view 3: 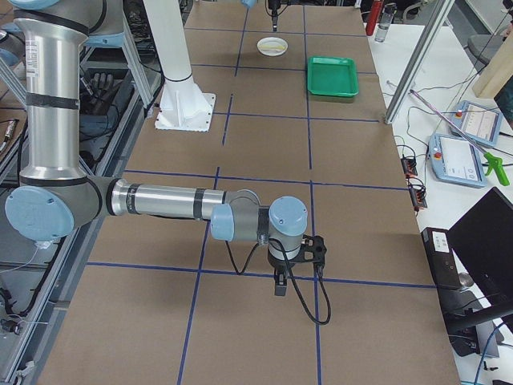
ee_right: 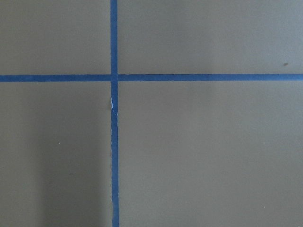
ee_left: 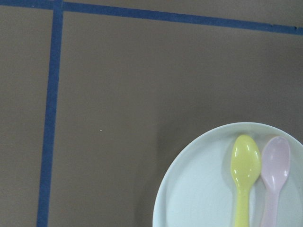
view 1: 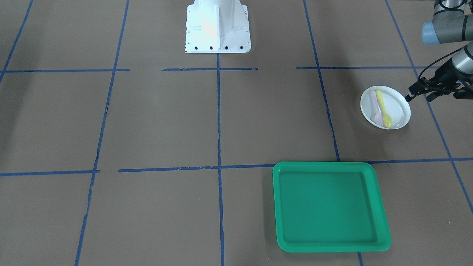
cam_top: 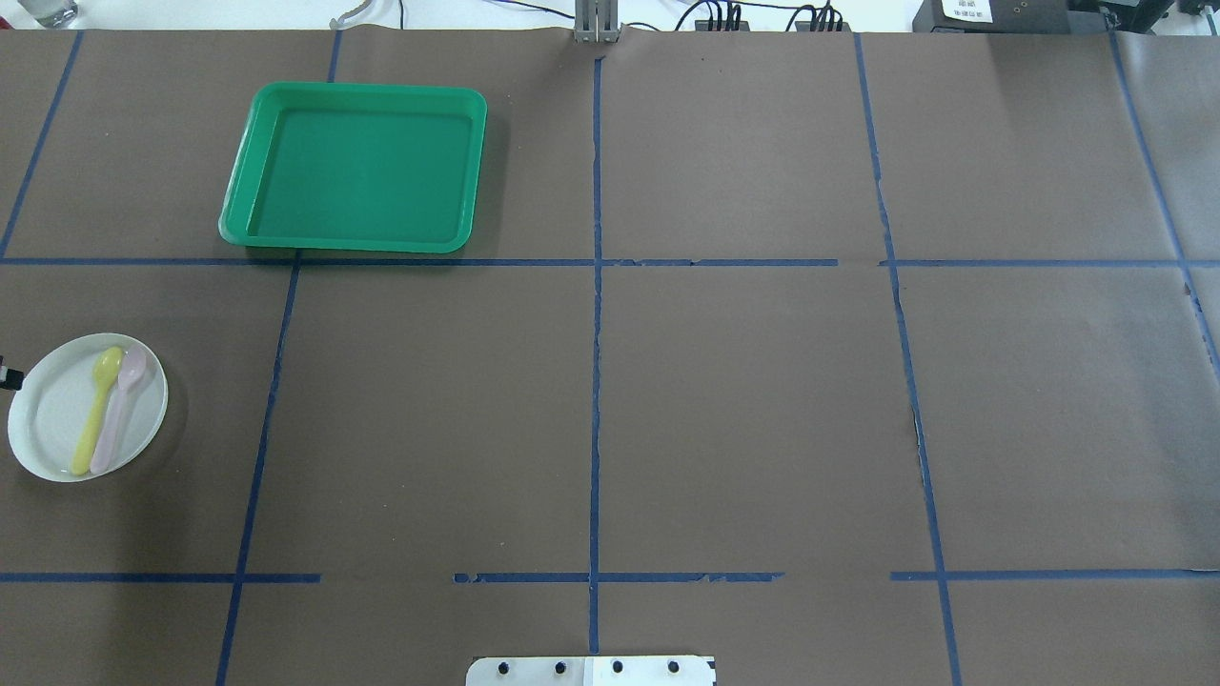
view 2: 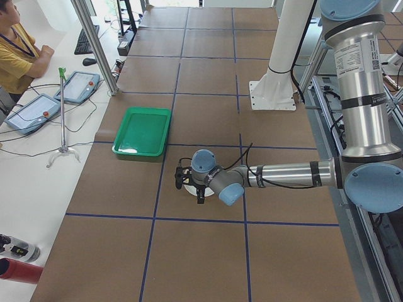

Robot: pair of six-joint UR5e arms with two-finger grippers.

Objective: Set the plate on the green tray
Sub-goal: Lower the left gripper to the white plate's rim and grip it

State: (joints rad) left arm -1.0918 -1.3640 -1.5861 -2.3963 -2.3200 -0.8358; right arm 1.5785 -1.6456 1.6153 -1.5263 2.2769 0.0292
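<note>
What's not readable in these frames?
Left gripper: overhead view's left edge cuts it off; contact with the plate rim too small to judge in the front view.
Right gripper: only in the right side view, open there.
Plate: left side view, mostly hidden behind the left arm's wrist.

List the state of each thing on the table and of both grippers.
green tray: on the table, nothing in it.
plate: on the table, off the green tray, two spoons in it.
yellow spoon: in the plate.
pink spoon: in the plate.
left gripper: open, at the plate's rim.
right gripper: far from the plate; open.
</note>
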